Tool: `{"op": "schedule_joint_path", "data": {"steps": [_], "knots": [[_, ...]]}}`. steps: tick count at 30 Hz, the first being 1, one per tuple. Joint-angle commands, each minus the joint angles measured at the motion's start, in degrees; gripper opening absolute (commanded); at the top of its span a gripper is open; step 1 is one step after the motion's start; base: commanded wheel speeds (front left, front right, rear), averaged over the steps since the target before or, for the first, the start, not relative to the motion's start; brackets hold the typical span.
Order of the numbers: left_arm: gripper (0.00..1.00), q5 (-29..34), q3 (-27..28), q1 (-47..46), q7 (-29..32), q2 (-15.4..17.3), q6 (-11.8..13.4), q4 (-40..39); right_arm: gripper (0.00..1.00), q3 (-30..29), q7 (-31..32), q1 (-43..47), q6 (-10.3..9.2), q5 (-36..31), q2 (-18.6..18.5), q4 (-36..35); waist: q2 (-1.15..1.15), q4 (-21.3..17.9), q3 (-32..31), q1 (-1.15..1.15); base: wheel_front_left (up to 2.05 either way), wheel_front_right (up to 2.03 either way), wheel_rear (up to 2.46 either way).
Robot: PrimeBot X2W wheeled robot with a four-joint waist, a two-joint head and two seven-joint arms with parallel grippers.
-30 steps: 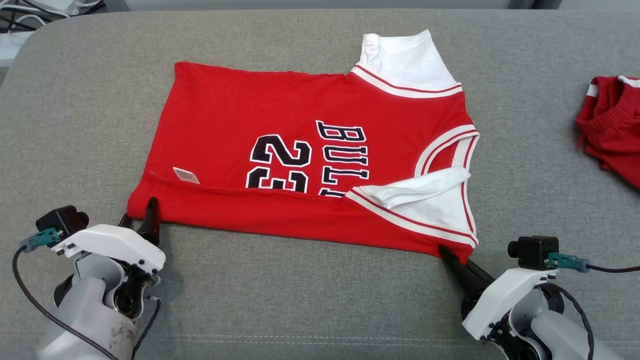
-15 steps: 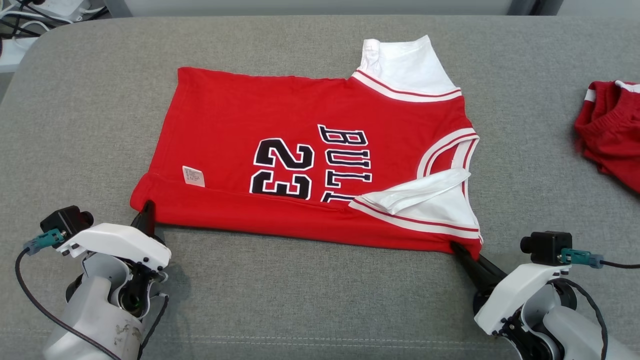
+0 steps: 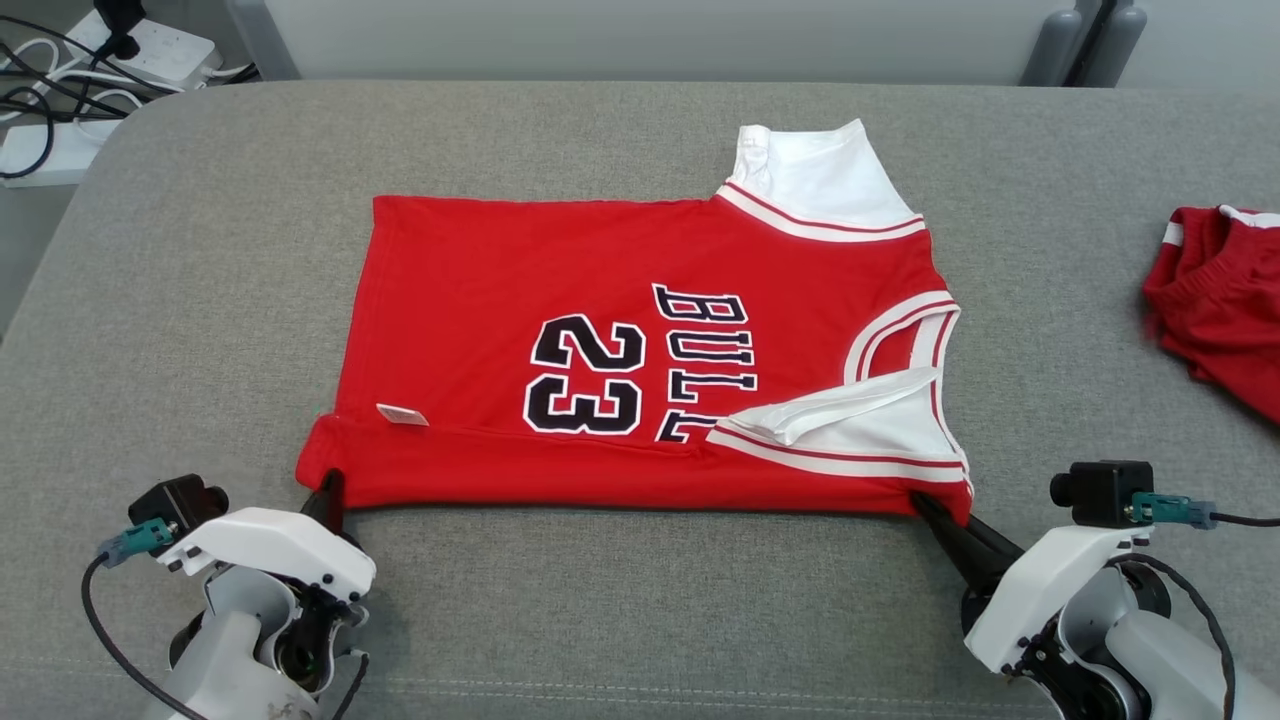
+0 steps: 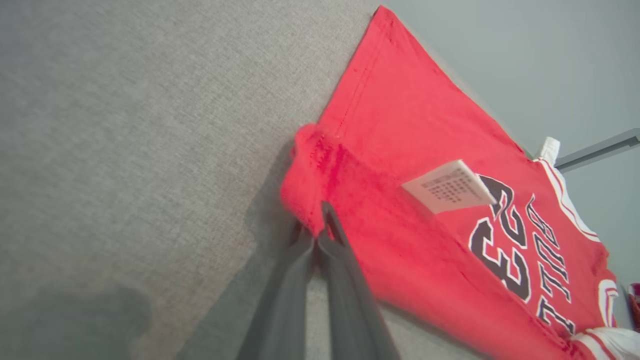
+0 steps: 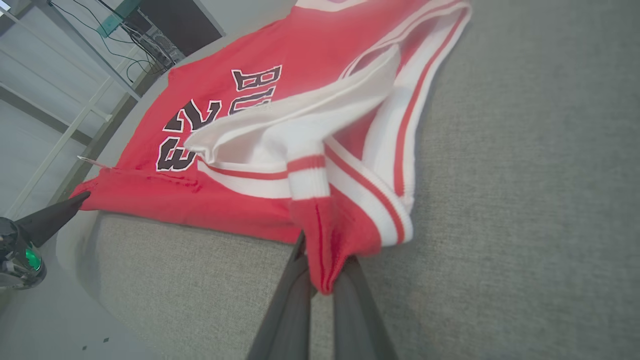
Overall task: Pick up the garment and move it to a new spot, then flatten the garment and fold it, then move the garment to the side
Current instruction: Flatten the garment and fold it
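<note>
The garment is a red jersey with white trim, black "23" and "BULLS" lettering, lying sideways on the grey table. Its near long edge is folded over and lifted slightly off the cloth. My left gripper is shut on the near left corner of the garment, by the hem and white label. My right gripper is shut on the near right corner, at the red shoulder fabric beside the white-striped armhole. Both pinches show clearly in the wrist views.
A second red garment lies crumpled at the table's right edge. Cables and a power strip sit off the table's far left corner. Bare grey table surrounds the jersey on the left and far side.
My left gripper has gone from open to shut on the jersey's near left corner. The near edge has lifted and the fold has shrunk. The head camera has tilted, shifting the whole picture down.
</note>
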Motion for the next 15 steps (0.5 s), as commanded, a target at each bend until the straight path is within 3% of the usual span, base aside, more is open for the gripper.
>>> {"op": "schedule_joint_path", "data": {"steps": [1, 15], "knots": [[0.0, -0.67, 1.06, 0.06, -0.33, 1.91, -0.39, -0.76, 0.0, 0.56, 0.32, 0.91, -0.16, 0.71, -1.63, -1.87, 0.0, 0.15, -0.4, 0.0, 0.0, 0.0, 0.0], [0.0, 0.02, -1.83, 3.02, -0.03, 2.27, -0.4, 0.89, 0.0, 1.14, 5.81, 4.84, -0.16, 2.37, -4.48, -5.73, 0.0, 0.65, -3.29, 0.0, 0.0, 0.0, 0.0]]}}
